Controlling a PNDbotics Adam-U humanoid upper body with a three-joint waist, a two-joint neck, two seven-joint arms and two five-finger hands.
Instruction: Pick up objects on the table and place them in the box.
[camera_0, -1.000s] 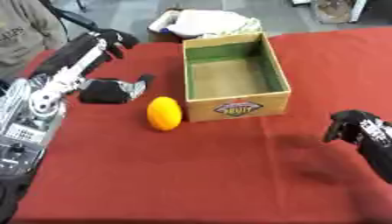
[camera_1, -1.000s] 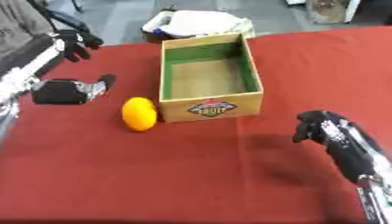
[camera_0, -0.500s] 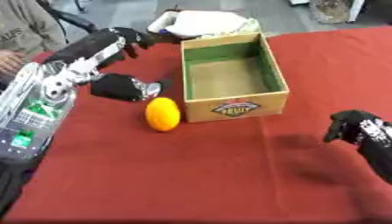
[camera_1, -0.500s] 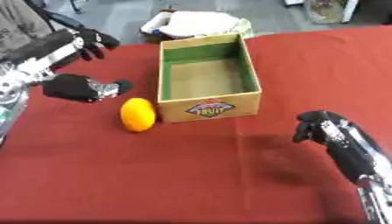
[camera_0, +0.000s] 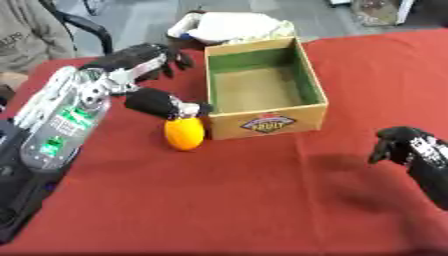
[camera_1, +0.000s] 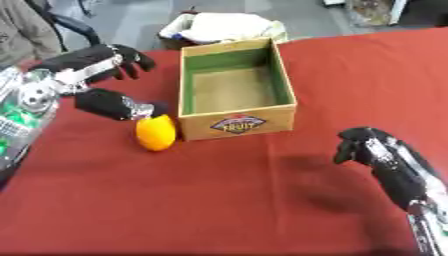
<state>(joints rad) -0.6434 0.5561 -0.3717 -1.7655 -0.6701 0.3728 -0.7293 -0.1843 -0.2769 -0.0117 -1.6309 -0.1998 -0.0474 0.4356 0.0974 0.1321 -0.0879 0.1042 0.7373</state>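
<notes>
A worktop covered in red cloth (camera_0: 219, 200) holds an open cardboard box with a green lining and a fruit label on its near wall (camera_0: 262, 90), standing toward the far edge and empty inside. Just beside the box's near left corner lies a smooth orange oval fruit (camera_0: 185, 133). Over the fruit's far side hangs the dark, stubby thumb of the robot's left hand. The robot's left hand (camera_0: 149, 57), black with silver joints, hangs above the worktop near the far left, left of the box, fingers spread and loosely bent, holding nothing. The right hand (camera_1: 363, 145) sits near the right edge toward the near side, fingers curled in on themselves, gripping nothing. The fruit has not been boxed yet. The risk from here looks like this: the left thumb is already close, so a further reach could nudge the round fruit and set it rolling. A low approach could also knock the box's left wall and shift it.
</notes>
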